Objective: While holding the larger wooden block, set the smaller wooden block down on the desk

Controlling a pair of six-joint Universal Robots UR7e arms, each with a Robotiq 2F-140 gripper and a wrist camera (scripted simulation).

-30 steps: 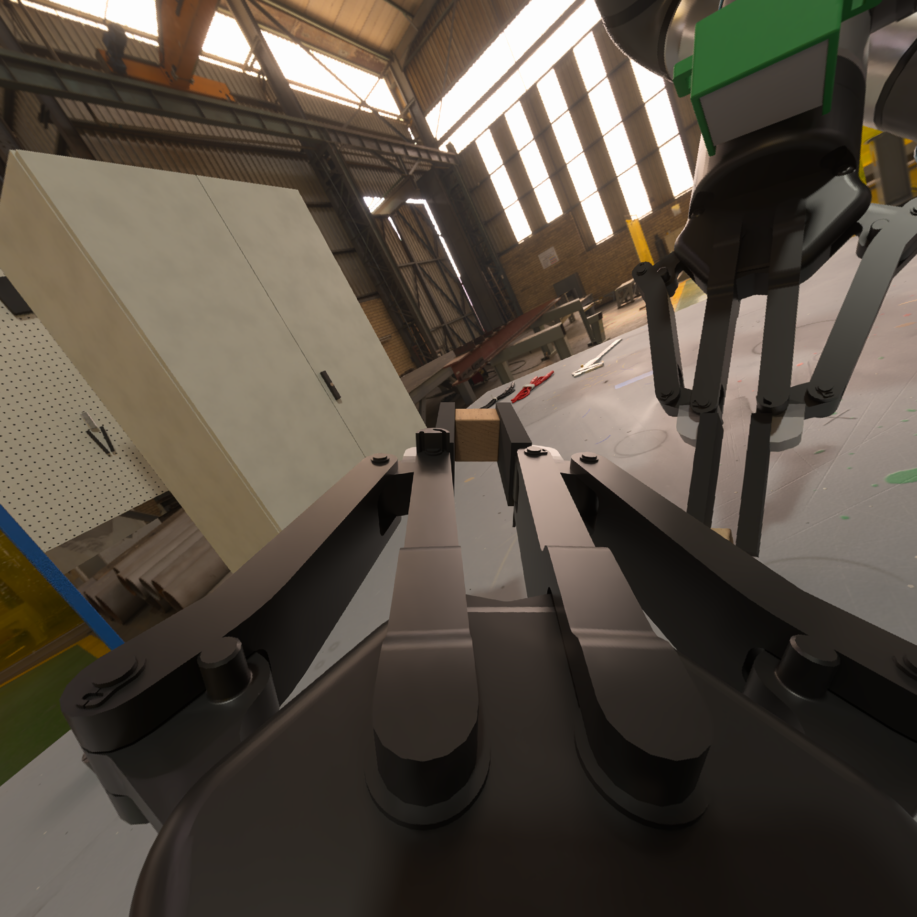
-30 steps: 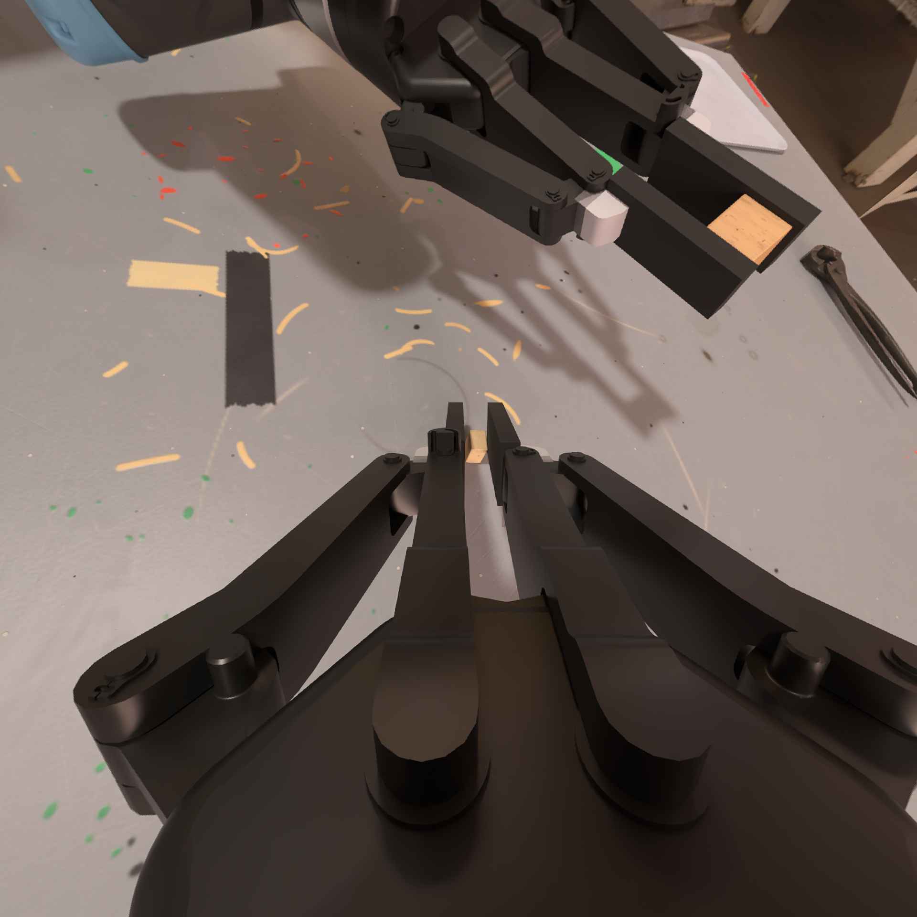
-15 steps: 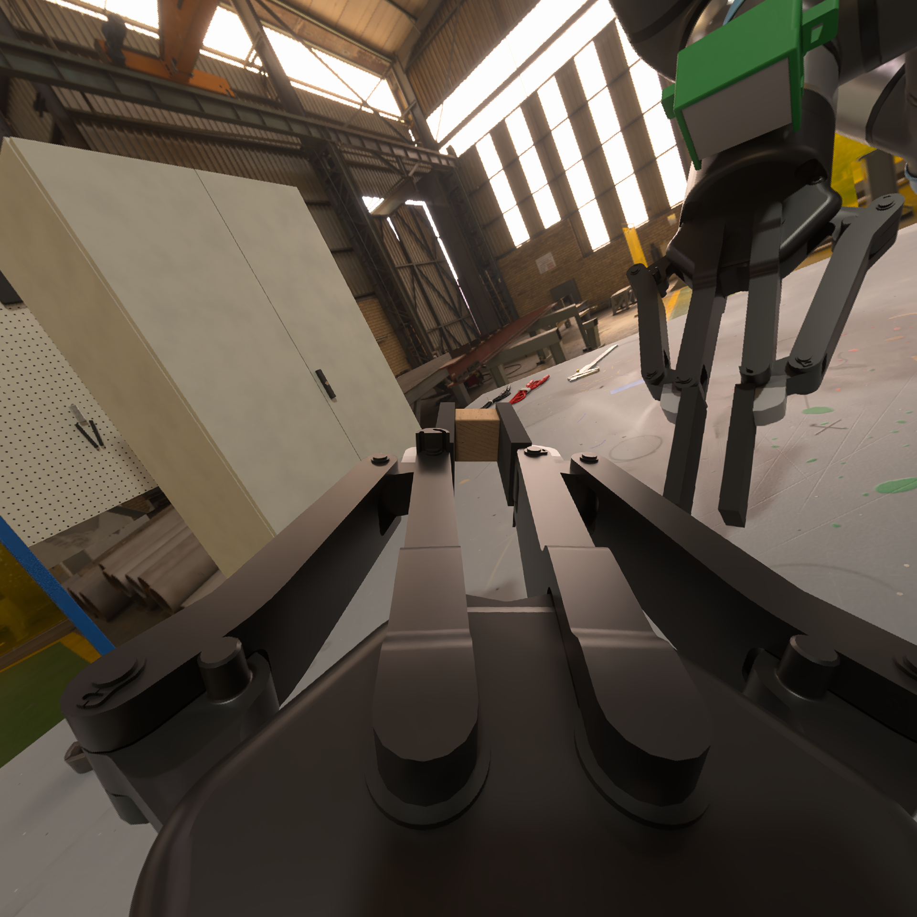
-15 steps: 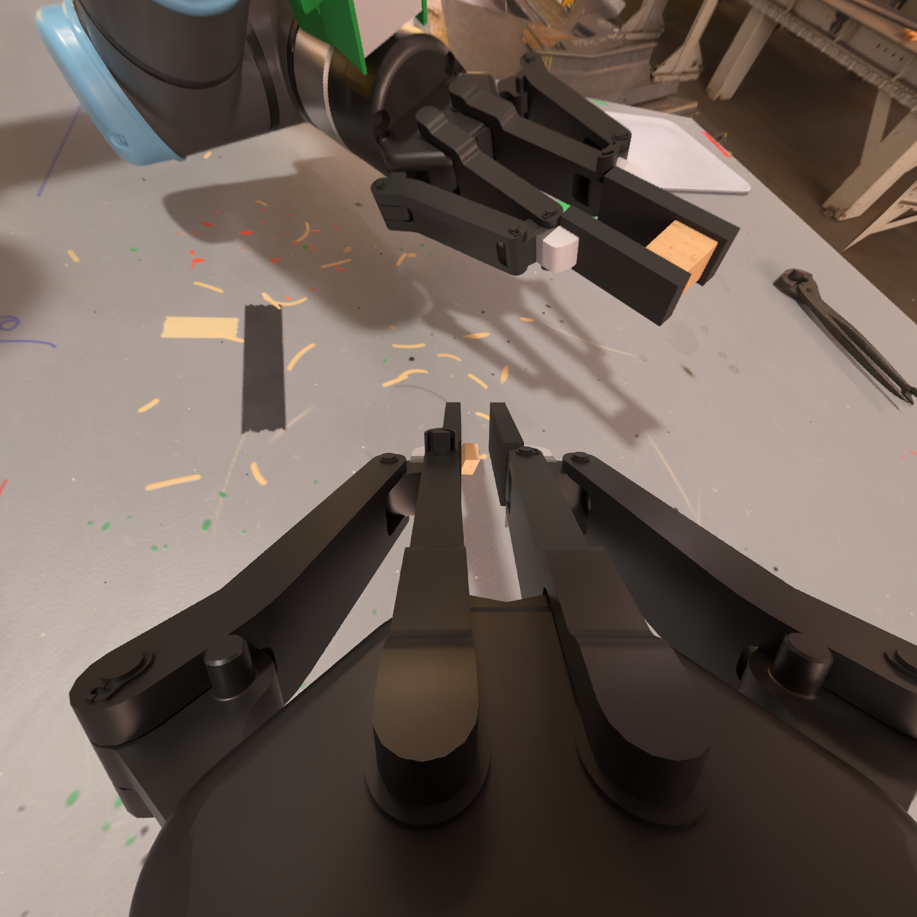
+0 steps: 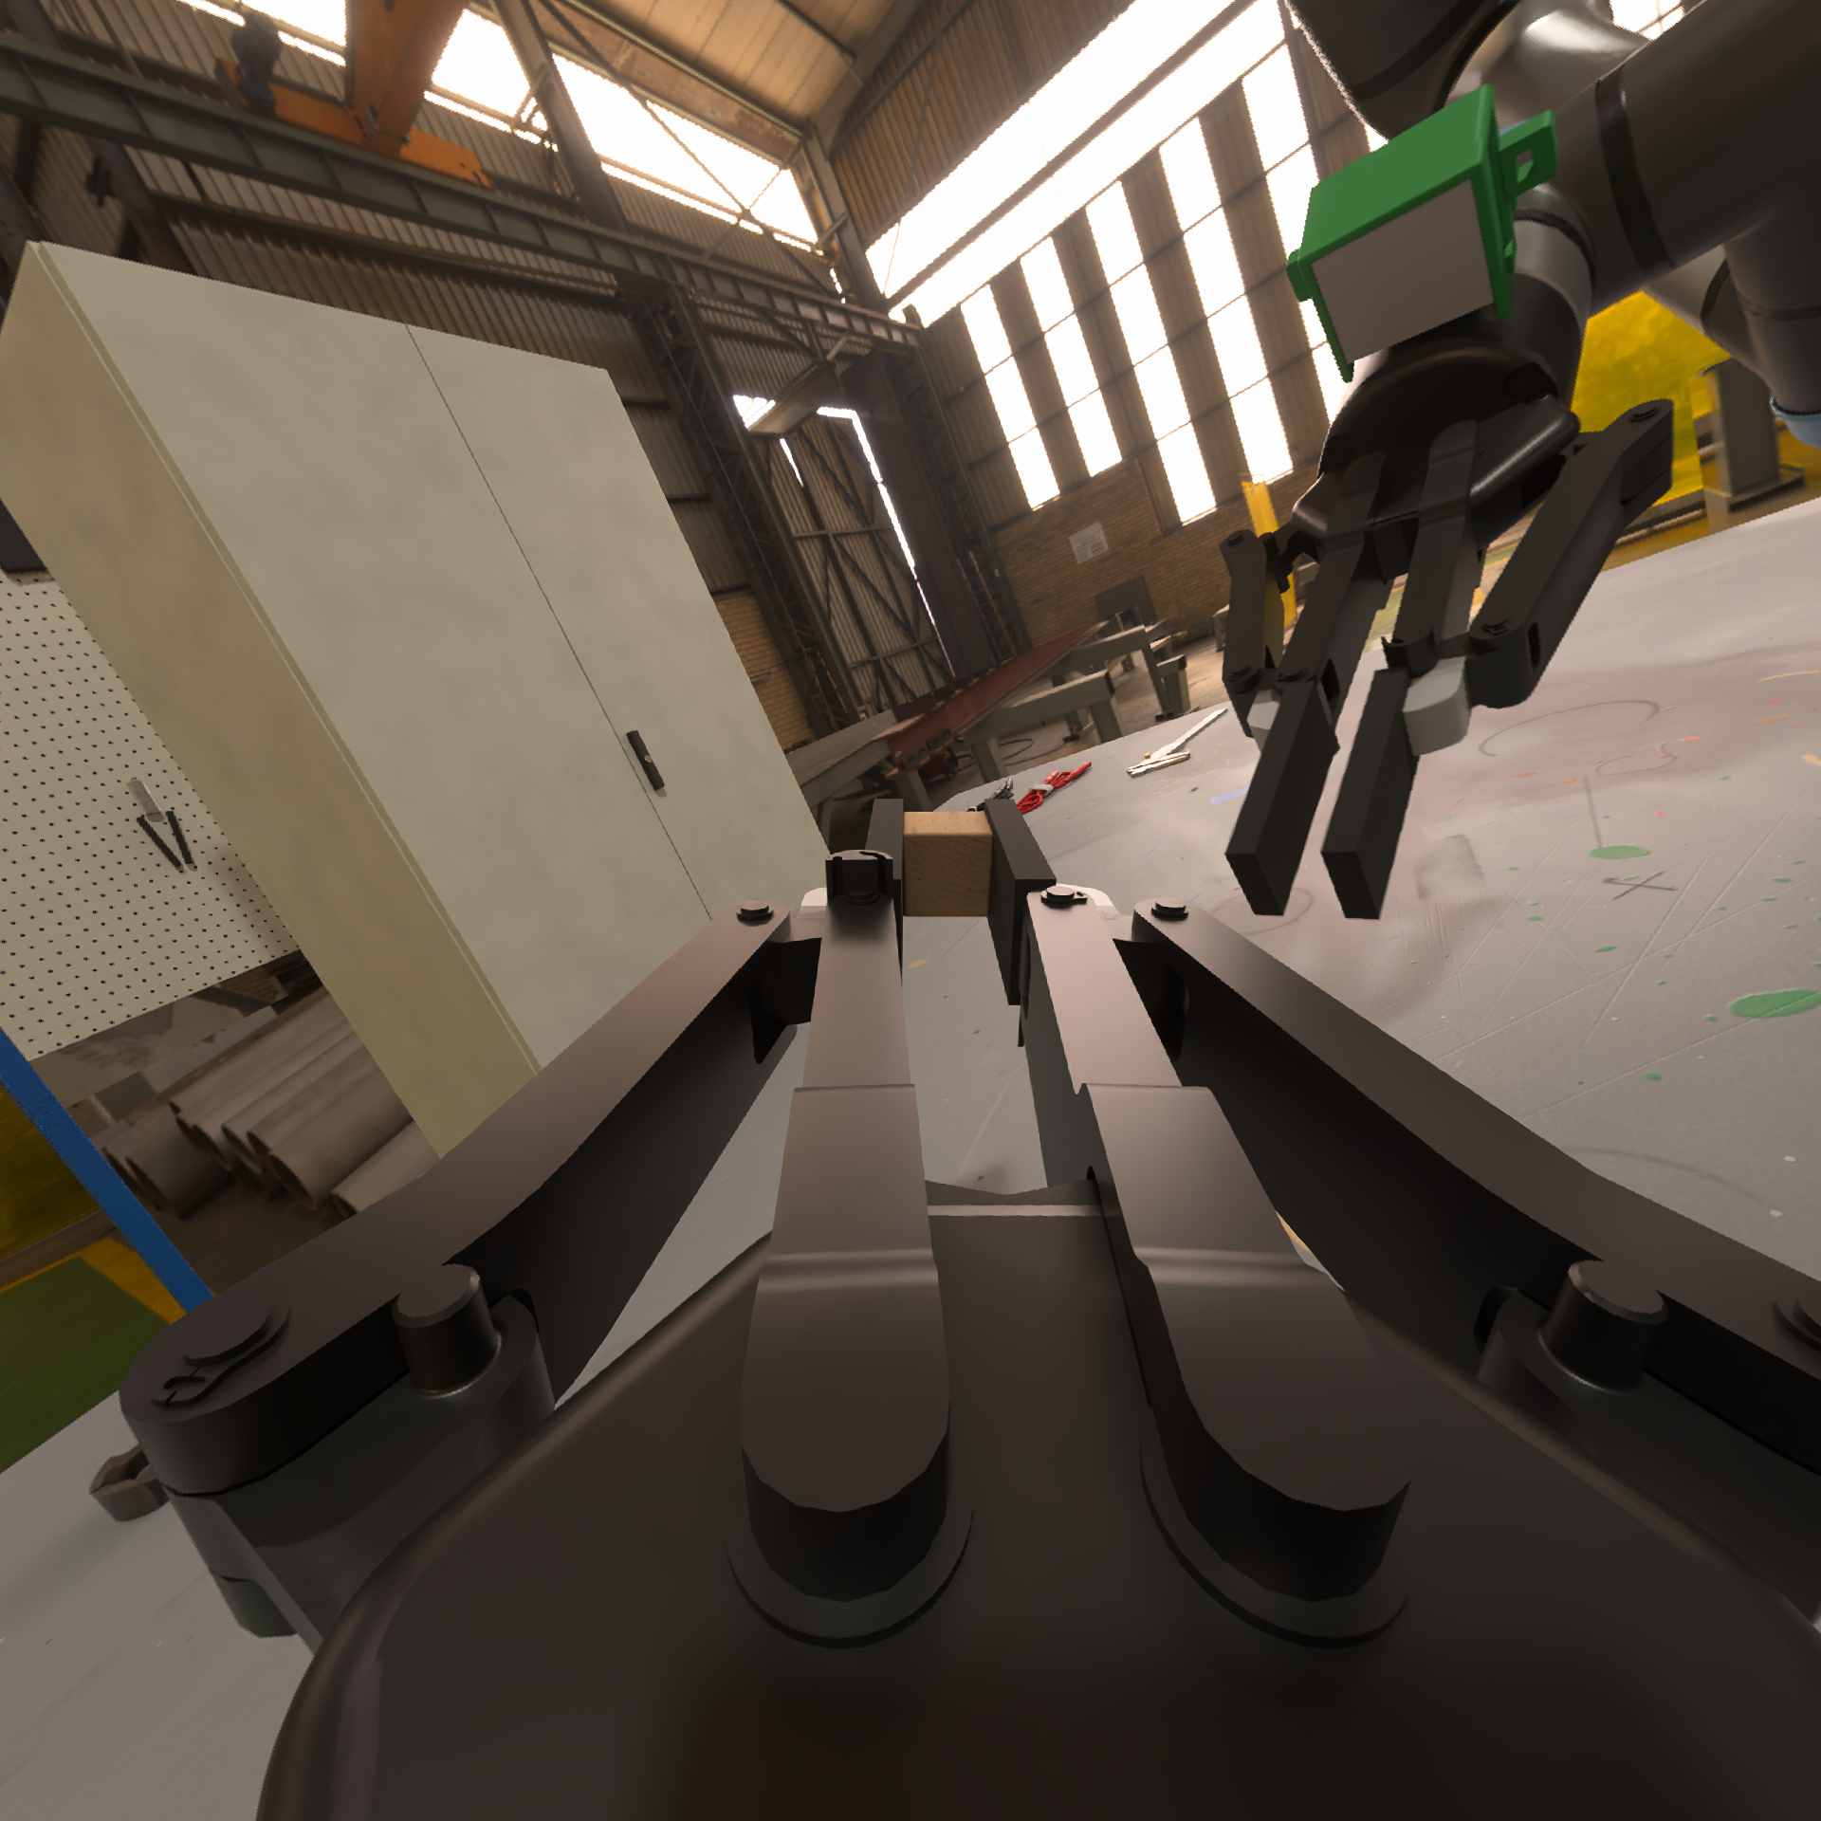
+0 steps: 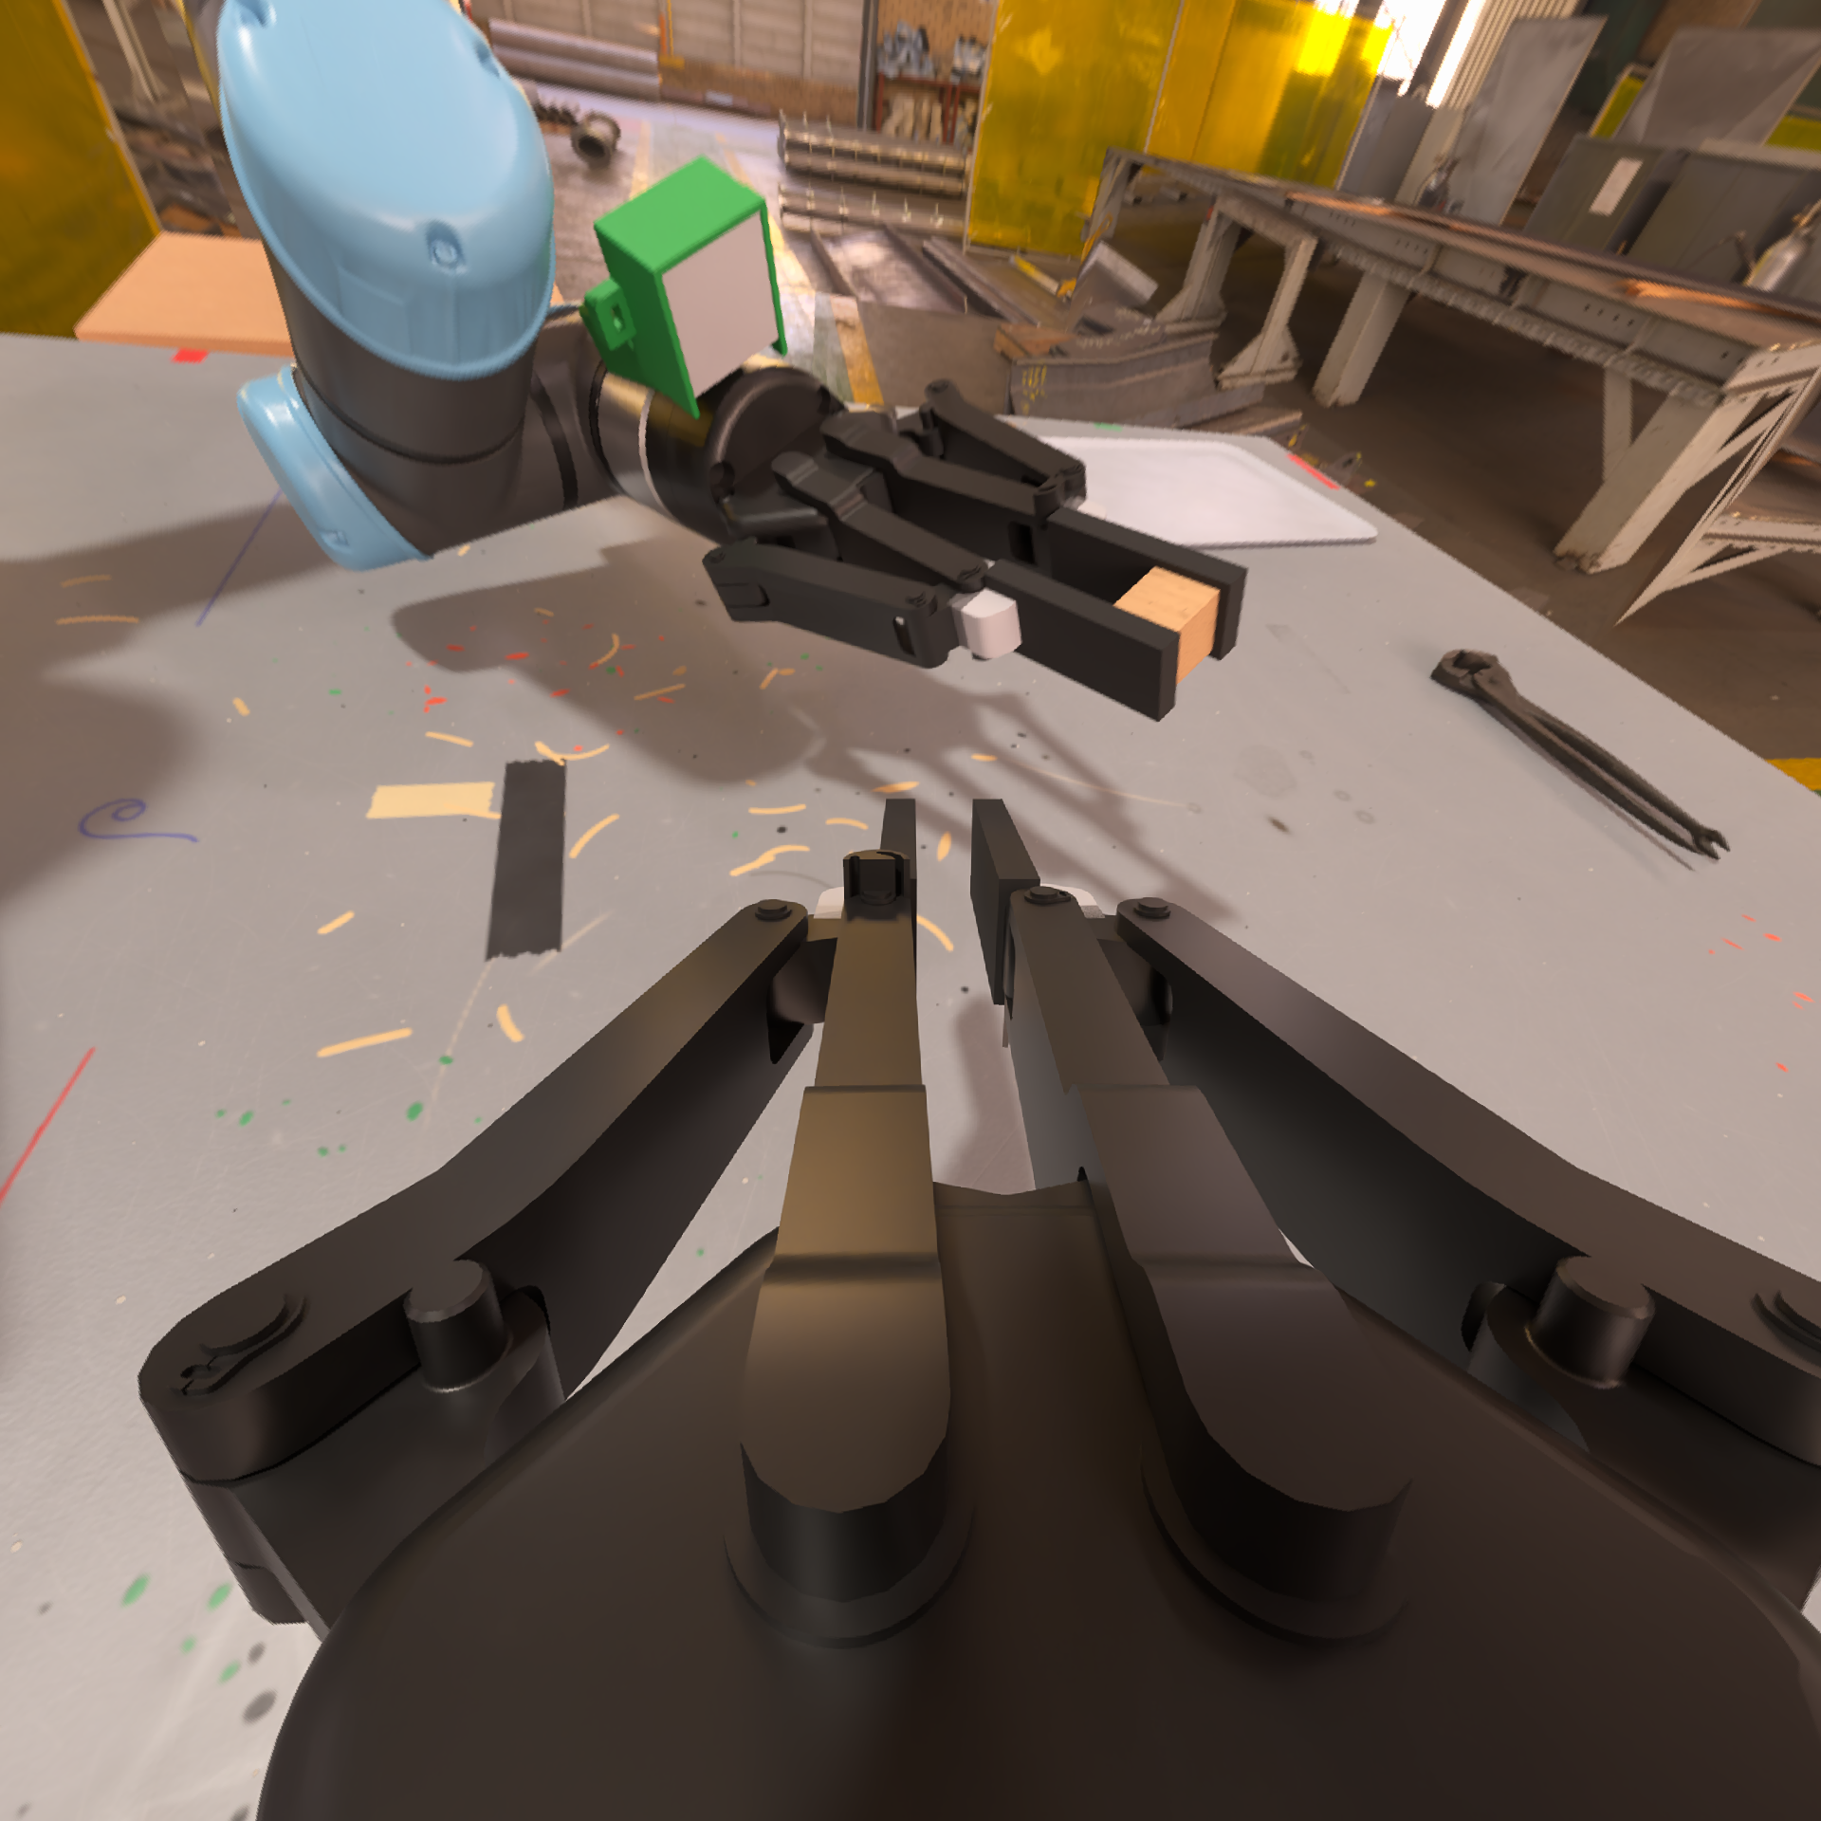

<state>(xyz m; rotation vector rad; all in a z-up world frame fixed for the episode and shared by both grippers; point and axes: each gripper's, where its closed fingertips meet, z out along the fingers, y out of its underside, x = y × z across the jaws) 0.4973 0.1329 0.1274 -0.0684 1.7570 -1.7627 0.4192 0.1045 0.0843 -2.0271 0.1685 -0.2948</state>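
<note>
Workshop hall setting: high roof trusses, tall windows, a cream cabinet [image 5: 374, 631] and a pegboard [image 5: 89, 818] to one side.

Desk [image 6: 1380, 887]: grey top, flecked with paint spots and pale shavings; a black tape strip [image 6: 527, 857] and a tan patch [image 6: 431, 800] lie side by side on it.

Left gripper [image 5: 946, 867]: raised above the desk, roughly level; its fingers are clamped on the larger wooden block [image 5: 946, 865], which sits between the pads near their tips. In the right wrist view the same gripper [image 6: 1178, 631] shows the block's [image 6: 1173, 616] pale end face past the fingertips, its shadow cast on the desk below.

Right gripper [image 6: 941, 838]: lifted clear of the desk, pointing down at it; fingers stand a narrow gap apart with only desk surface and shavings seen between them. In the left wrist view [image 5: 1315, 887] the same narrow gap is seen between the two fingers.

Smaller wooden block: cannot be picked out with certainty in either view.

Other items: black pincers [image 6: 1586, 759] on the desk toward its far right edge; a white tray [image 6: 1232, 488] at the far end; red-handled tool [image 5: 1049, 788] and a metal square [image 5: 1173, 751] farther off; a green camera housing [image 6: 690, 281] on the left arm's wrist.
</note>
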